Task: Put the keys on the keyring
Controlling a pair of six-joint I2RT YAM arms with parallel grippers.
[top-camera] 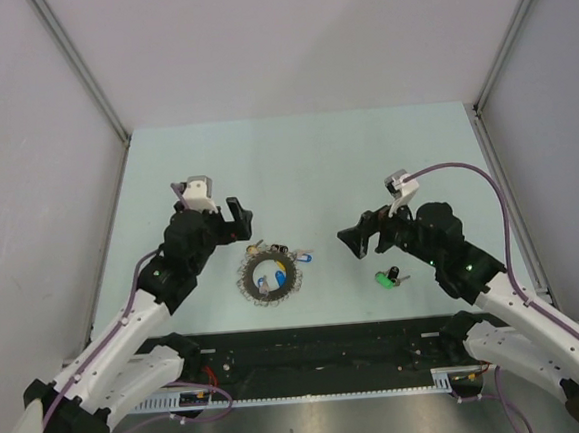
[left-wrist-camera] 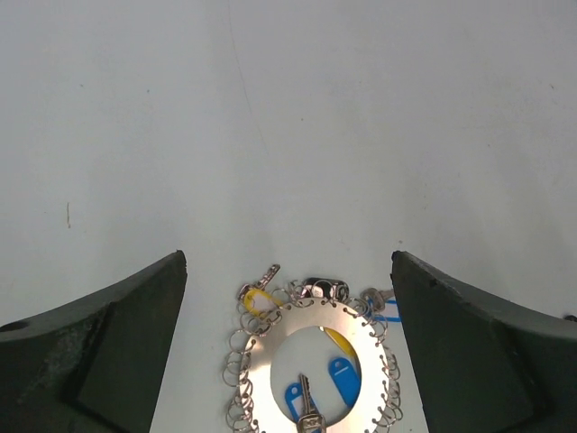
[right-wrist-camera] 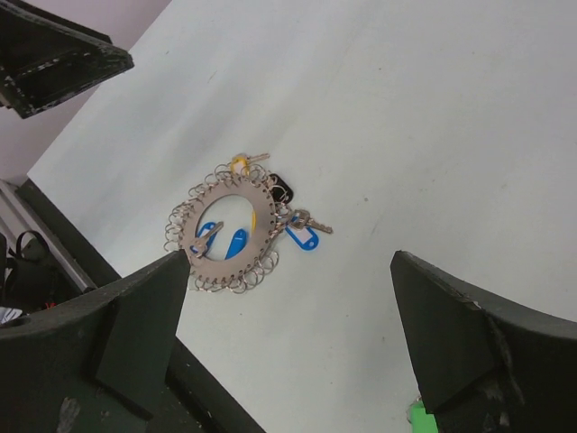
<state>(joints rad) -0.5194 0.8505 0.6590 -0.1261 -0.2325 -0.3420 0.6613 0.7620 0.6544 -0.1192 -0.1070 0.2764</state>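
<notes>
Found the left gripper point(top-camera: 241, 220) spread fully wide, grasping nothing and touching nothing, raised just beside the keyring point(left-wrist-camera: 267, 354). Found the right gripper point(top-camera: 357, 233) likewise released and empty, well to the right of the ring.

Located the keyring flat on the table point(top-camera: 296, 166), near its front edge, between the two grippers. Noted yellow-, black- and blue-headed keys point(left-wrist-camera: 343, 380) at the ring, two blue ones within its hole. Could not tell which are threaded on loops. Noted a green-headed key point(top-camera: 384, 280) lying apart, near the right gripper.

Recorded a pale tabletop, plain white walls point(top-camera: 285, 36) and metal corner posts point(top-camera: 82, 62).
</notes>
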